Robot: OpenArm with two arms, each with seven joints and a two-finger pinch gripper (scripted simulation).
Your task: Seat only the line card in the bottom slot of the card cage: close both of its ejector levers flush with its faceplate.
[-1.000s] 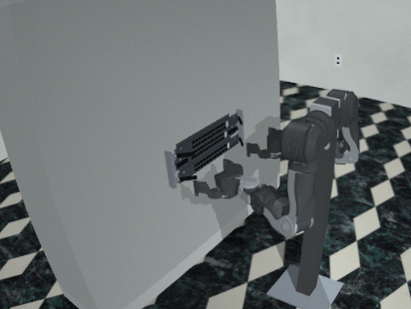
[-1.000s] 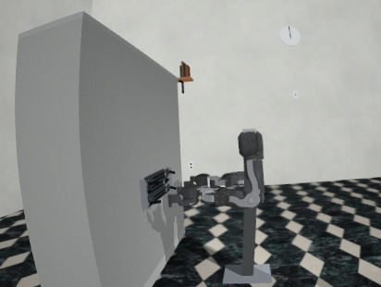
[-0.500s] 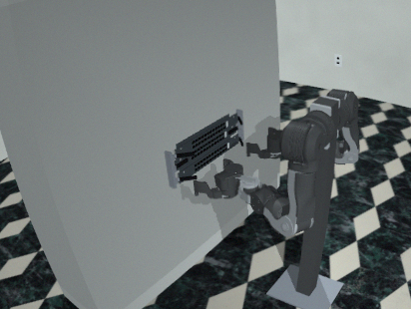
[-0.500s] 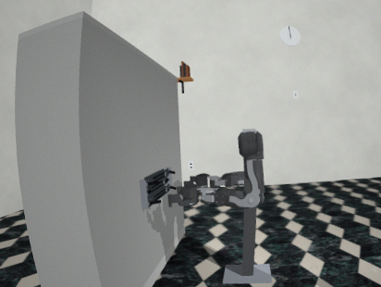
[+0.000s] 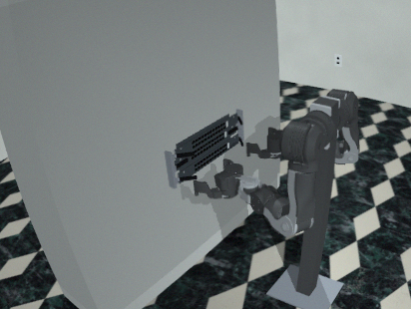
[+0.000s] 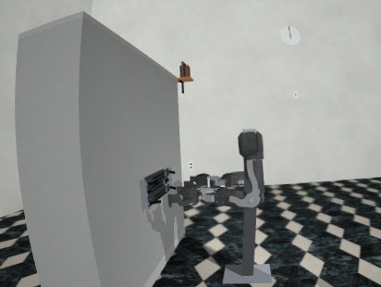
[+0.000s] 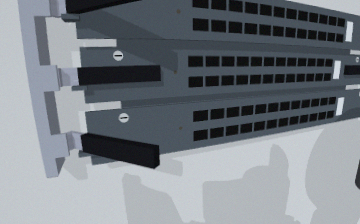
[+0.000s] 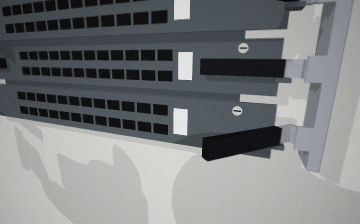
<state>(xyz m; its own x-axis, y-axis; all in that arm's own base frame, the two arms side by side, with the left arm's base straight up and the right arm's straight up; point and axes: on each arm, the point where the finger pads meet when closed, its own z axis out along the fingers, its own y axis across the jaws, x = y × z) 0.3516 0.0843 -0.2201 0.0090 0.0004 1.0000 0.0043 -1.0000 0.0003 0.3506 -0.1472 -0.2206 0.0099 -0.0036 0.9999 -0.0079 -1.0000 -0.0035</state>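
The card cage holds three line cards between pale side rails. The bottom line card (image 7: 155, 122) (image 8: 210, 117) has its left ejector lever (image 7: 120, 150) (image 5: 188, 177) and right ejector lever (image 8: 242, 143) (image 5: 240, 142) standing out from its faceplate, not flush. How deep the card sits cannot be told. My left gripper (image 5: 211, 175) is open and empty, in front of the wall near the cage's lower left end. My right gripper (image 5: 259, 140) is open and empty, off the cage's right end. Neither appears to touch a lever; their fingertips are mostly hidden in the wrist views.
The middle card's levers (image 7: 120, 75) (image 8: 242, 67) lie along its faceplate, close above the bottom ones. The top card's left lever (image 5: 186, 154) stands out. The left rail (image 7: 37, 90) and right rail (image 8: 327, 90) border the cards. The large grey wall block (image 5: 125, 75) surrounds the cage.
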